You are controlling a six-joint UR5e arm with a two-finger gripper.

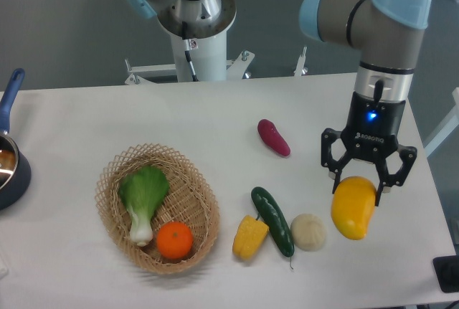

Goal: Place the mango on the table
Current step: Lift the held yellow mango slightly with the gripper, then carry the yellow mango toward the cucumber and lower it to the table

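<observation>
Nearest the camera, a corn piece (pixel 249 237), a cucumber (pixel 272 221) and a pale round vegetable (pixel 308 231) are laid in a row on the table (pixel 86 115), the corn touching the cucumber. At the left of that row a wicker basket (pixel 115 180) is set, in which a leafy green vegetable (pixel 143 196) and an orange ball (pixel 174 241) are held. At the right of the row the mango (pixel 353 206) is located, its top gripped between the fingers (pixel 336 176) of the gripper (pixel 356 183); the fingers are closed against the fruit's sides (its lower end is well clear of the tabletop). The gripper is pointed down at a slant from the arm (pixel 384 36). Farther back, a purple sweet potato (pixel 274 138) is found lying alone, well apart from the other items. At the far left edge a dark pot (pixel 10 169) with a blue handle is partly seen. Behind the table the arm's white base (pixel 197 44) is mounted.
</observation>
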